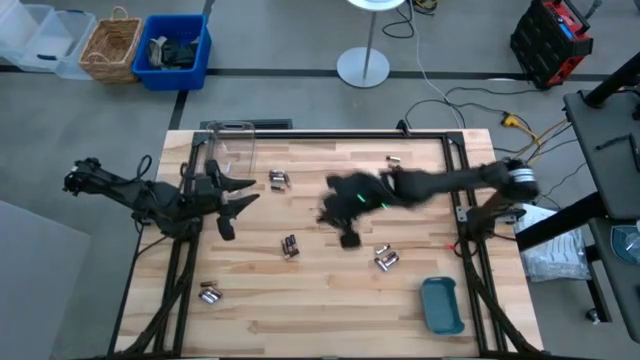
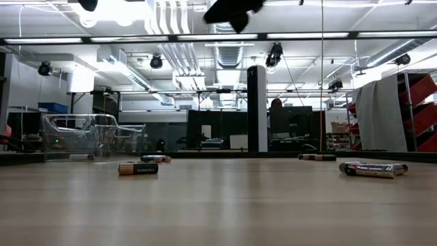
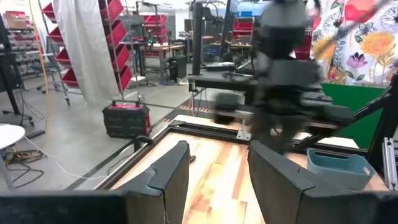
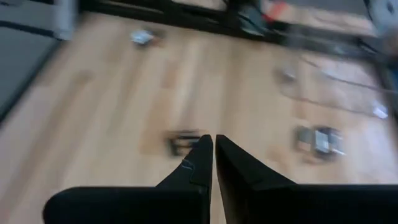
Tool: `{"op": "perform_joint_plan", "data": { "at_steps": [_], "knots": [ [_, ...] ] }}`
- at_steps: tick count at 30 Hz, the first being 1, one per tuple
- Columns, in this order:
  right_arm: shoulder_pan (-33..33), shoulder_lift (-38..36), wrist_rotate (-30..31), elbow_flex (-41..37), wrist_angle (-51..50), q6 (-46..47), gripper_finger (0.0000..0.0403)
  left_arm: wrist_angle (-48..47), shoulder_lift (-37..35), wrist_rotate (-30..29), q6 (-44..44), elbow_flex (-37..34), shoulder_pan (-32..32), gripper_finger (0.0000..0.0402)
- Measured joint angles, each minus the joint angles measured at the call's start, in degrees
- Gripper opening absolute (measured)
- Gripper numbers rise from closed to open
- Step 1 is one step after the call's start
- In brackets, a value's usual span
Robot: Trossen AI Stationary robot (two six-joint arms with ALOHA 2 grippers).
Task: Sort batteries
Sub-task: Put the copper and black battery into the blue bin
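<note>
Just beside the right tool (image 4: 213, 146) — batteries (image 4: 182, 142).

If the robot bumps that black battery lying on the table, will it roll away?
Probably. The black battery is a round cylinder lying on its side on smooth, flat wood, so a sideways nudge would likely roll it. Its shiny casing may also slip between the jaws.

Bright overhead light; right arm motion-blurred

Small batteries (image 1: 290, 246) lie flat on the wooden bench (image 1: 330, 310) in little groups, well apart from each other.
</note>
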Motion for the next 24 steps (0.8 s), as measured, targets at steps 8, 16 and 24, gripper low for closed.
{"op": "perform_joint_plan", "data": {
  "at_steps": [8,16,24],
  "knots": [
    [10.5,-15.8,4.8,-26.7,22.3,6.0,0.0013,3.3,6.5,-0.1,-0.9,0.0,0.0,0.0145],
    [15.5,-22.8,5.5,-40.0,32.8,6.4,0.0013,10.9,12.8,-4.2,-2.9,0.0,0.0,0.0145],
    [15.9,-23.9,0.2,-45.2,39.5,-1.6,0.0013,12.1,14.1,-11.0,-1.1,0.0,0.0,0.0145]
  ]
}}
